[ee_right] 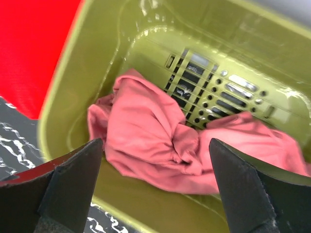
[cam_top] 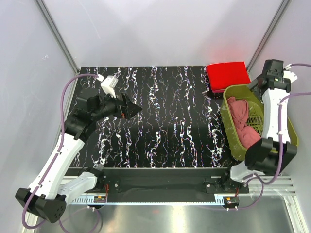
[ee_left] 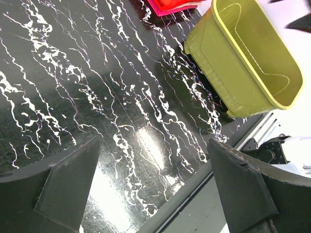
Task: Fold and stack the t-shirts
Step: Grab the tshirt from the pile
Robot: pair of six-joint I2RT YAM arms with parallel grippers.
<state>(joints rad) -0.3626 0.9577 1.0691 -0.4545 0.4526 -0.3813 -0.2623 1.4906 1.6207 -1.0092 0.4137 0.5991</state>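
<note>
A crumpled salmon-pink t-shirt (cam_top: 241,124) (ee_right: 146,131) lies inside the olive-green basket (cam_top: 228,126) (ee_right: 146,213) at the table's right edge. Just behind the basket, a brighter red t-shirt (cam_top: 226,74) (ee_right: 34,48) (ee_left: 167,5) lies folded flat at the far right corner. My right gripper (cam_top: 256,83) (ee_right: 155,141) hovers open above the basket's far end, with the pink t-shirt showing between its fingers and clear of them. Over the left part of the table my left gripper (cam_top: 132,110) (ee_left: 154,141) stands open and holds nothing.
The black marbled table (cam_top: 160,121) (ee_left: 97,87) has a metal rail along its near edge (cam_top: 160,174). White walls close in the left, back and right sides. The basket's outer wall (ee_left: 233,73) shows in the left wrist view.
</note>
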